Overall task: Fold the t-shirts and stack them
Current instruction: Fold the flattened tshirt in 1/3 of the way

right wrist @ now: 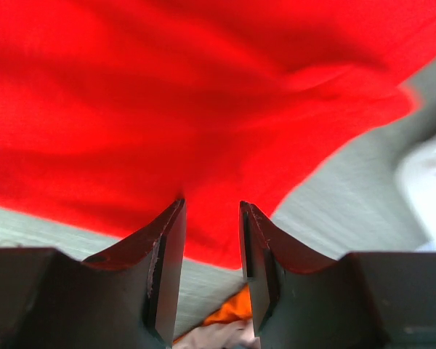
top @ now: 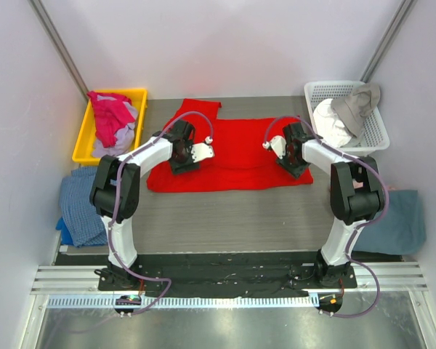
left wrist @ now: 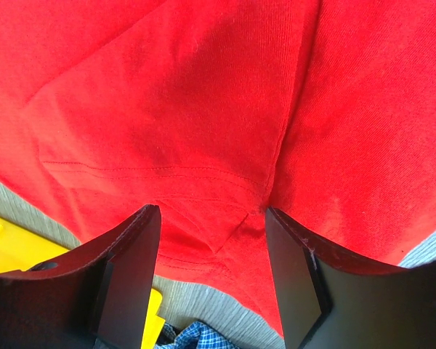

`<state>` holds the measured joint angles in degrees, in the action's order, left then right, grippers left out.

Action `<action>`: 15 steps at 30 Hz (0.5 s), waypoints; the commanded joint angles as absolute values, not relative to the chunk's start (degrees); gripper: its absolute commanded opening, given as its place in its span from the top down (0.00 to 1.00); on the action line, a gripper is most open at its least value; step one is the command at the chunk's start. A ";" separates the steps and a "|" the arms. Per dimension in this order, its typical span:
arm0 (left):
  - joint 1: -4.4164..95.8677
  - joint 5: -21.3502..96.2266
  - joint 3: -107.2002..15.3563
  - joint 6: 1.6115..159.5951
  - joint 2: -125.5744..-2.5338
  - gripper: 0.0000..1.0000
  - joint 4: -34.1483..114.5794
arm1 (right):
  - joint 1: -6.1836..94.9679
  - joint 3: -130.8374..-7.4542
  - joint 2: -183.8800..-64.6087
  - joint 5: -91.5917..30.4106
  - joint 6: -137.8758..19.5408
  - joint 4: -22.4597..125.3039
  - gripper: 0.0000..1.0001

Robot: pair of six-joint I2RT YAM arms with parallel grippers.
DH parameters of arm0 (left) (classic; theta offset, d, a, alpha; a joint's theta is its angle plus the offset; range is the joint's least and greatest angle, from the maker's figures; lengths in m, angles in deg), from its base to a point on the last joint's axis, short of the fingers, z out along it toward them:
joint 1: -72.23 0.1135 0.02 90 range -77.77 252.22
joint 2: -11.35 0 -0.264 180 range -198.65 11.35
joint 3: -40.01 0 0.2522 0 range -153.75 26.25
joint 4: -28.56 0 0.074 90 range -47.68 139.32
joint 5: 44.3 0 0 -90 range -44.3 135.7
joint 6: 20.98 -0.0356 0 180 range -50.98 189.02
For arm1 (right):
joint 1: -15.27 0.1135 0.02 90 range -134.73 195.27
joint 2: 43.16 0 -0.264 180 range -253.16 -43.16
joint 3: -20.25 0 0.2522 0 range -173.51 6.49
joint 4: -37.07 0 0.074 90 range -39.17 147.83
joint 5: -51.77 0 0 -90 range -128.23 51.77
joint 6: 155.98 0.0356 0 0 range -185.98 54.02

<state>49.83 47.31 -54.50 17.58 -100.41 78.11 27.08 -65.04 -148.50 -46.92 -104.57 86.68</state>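
A bright red t-shirt [top: 236,156] lies spread across the middle of the table, one sleeve [top: 198,110] sticking out toward the back. My left gripper [top: 183,164] is down on its left part; in the left wrist view it [left wrist: 211,212] stands open over a stitched hem of the red cloth [left wrist: 203,109], nothing pinched. My right gripper [top: 296,166] is on the shirt's right part. In the blurred right wrist view its jaws [right wrist: 211,205] are narrowly open, the red cloth [right wrist: 167,94] just beyond the tips.
A yellow bin [top: 83,145] at back left holds magenta-pink and pale lavender shirts [top: 112,120]. A white basket [top: 374,123] at back right holds white and grey clothes. Blue checked cloth [top: 83,207] lies left of the table, teal cloth [top: 403,218] right.
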 commanded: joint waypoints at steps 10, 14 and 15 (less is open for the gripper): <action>49.73 48.07 -54.61 17.52 -97.28 0.37 76.25 | 27.13 -54.60 -143.27 -45.53 -103.60 82.56 0.58; 49.73 48.34 -54.35 17.43 -97.28 0.37 76.25 | 27.22 -53.28 -143.27 -45.88 -103.60 82.47 0.58; 49.73 48.34 -54.17 17.43 -97.19 0.37 76.25 | 27.13 -53.28 -143.01 -45.88 -103.60 82.55 0.58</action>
<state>49.85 47.74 -54.50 17.56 -100.30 77.72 27.10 -55.29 -144.24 -46.53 -104.40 81.94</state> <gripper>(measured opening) 0.636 0.422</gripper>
